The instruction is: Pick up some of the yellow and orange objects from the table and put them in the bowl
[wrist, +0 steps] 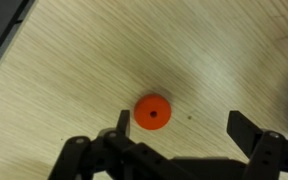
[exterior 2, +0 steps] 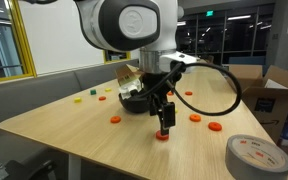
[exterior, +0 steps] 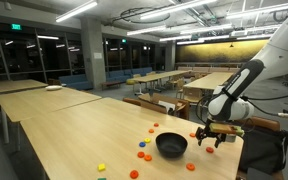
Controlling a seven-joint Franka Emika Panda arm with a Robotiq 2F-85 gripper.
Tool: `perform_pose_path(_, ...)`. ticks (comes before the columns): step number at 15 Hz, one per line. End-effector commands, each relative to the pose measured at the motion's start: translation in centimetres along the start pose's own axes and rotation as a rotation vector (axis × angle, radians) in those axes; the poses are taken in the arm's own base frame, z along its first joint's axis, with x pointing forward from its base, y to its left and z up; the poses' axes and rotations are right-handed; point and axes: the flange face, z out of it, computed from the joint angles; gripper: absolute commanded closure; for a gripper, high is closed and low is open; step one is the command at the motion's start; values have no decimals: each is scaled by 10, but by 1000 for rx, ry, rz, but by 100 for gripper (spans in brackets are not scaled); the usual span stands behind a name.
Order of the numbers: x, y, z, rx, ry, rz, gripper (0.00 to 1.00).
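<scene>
The gripper [wrist: 182, 128] is released: its jaws stand wide apart and hold nothing. In the wrist view 1 orange piece [wrist: 152, 112], round with a small dark dot in its middle, lies flat on the table [wrist: 64, 60] between the fingers [wrist: 242, 130]. It sits close beside 1 of them and well apart from the opposite 1. Whether it touches the near finger I cannot tell.

In an exterior view the gripper [exterior 2: 164, 124] points straight down, with its tips just above that same piece [exterior 2: 163, 135]. The bowl [exterior 2: 132, 100] stands behind the gripper and is partly hidden by it. Other orange pieces [exterior 2: 115, 119] lie scattered on the pale top: 2 of them [exterior 2: 195, 117] [exterior 2: 214, 126] lie beside the arm's black cable, and 1 lies further back [exterior 2: 190, 94]. A yellow piece [exterior 2: 79, 98] lies near the far edge. A tape roll [exterior 2: 256, 155] rests on the near corner, and an open box [exterior 2: 269, 90] stands beyond the table.

In an exterior view the black bowl [exterior: 171, 145] sits near the end of the table [exterior: 64, 120], just beside the gripper [exterior: 210, 137]. Orange pieces [exterior: 147, 155] ring it, with 1 at the front edge [exterior: 134, 173] and 1 close to the bowl [exterior: 191, 166]. A yellow 1 [exterior: 101, 167] lies well apart from the bowl. What the bowl holds I cannot tell.
</scene>
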Motion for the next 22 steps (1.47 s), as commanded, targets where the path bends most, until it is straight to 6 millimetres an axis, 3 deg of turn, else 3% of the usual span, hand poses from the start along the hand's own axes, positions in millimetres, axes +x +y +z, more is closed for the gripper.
perform_pose_path(1,5,4,15,2,12,42,0)
perform_pose_path(7,6,11,27,-31,0,51,0)
perform_pose_path(22,16,-1,20,-145,-33,-63,0)
